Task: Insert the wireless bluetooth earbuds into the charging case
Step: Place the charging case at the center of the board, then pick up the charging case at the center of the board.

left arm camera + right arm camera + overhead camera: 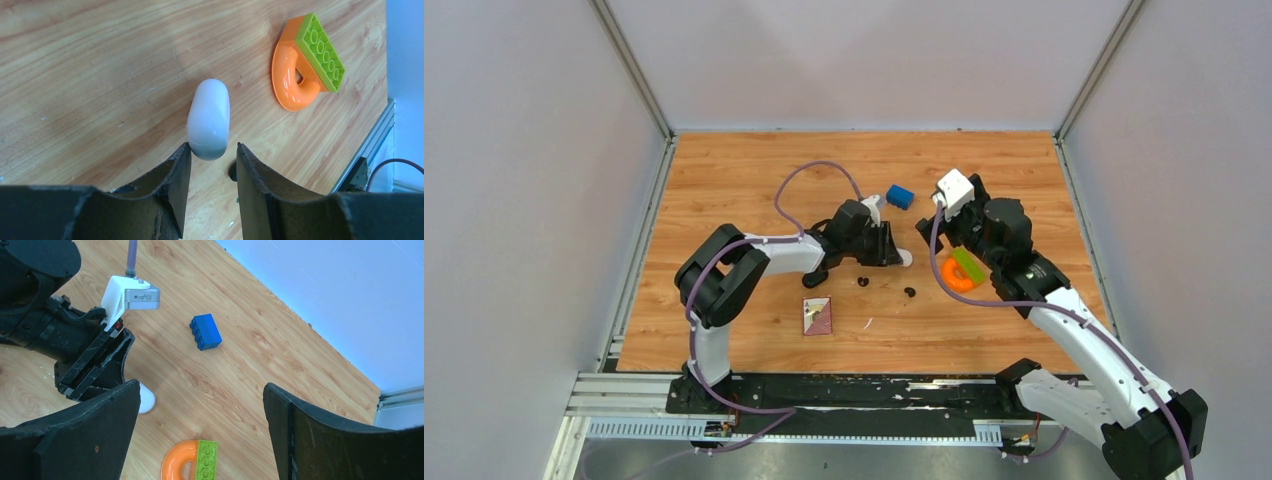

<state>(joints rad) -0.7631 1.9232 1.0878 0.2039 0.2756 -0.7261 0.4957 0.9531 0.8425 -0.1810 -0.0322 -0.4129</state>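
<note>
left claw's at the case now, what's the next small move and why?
Probably close the left claw on the charging case to steady it. Its jaws straddle the case's near end with a gap on one side. The case looks shut and both earbuds lie loose on the table; the right claw is wide open and empty, free for the lid.

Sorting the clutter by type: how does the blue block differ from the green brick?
The blue block is short and chunky; the green brick is longer and flatter. The blue block lies by itself; the green brick touches the orange ring. Both are toy building bricks.
</note>
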